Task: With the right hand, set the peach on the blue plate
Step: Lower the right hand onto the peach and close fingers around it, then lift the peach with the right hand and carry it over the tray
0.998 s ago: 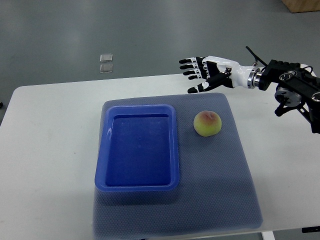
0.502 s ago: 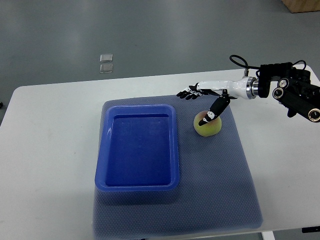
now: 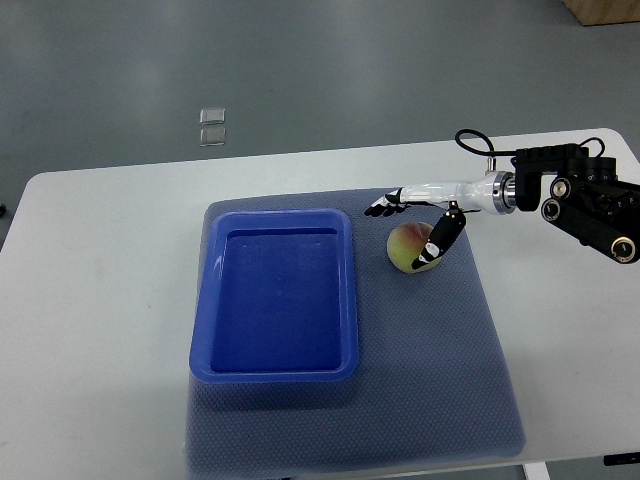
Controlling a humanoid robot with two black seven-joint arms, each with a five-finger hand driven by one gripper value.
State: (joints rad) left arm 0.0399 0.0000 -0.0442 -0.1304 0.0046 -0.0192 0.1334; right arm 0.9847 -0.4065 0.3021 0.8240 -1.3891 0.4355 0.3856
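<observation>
A yellow-pink peach [image 3: 406, 248] lies on the grey mat, just right of the blue plate [image 3: 276, 214], a deep rectangular tray that holds nothing. My right hand [image 3: 401, 236] reaches in from the right edge and straddles the peach. Its fingers [image 3: 381, 207] stretch past the peach's far side, and its thumb [image 3: 438, 240] lies down the peach's right side. The hand is spread and has not closed; the peach rests on the mat. The left arm is out of view.
The grey mat [image 3: 440, 370] covers the middle of the white table [image 3: 100, 300]. The black forearm and cable [image 3: 585, 190] hang over the table's right end. Two small clear squares [image 3: 212, 127] lie on the floor beyond the table.
My right hand has come down and toward the peach from behind it. It has turned so that the fingers lie past the peach and the thumb rests along its right side.
</observation>
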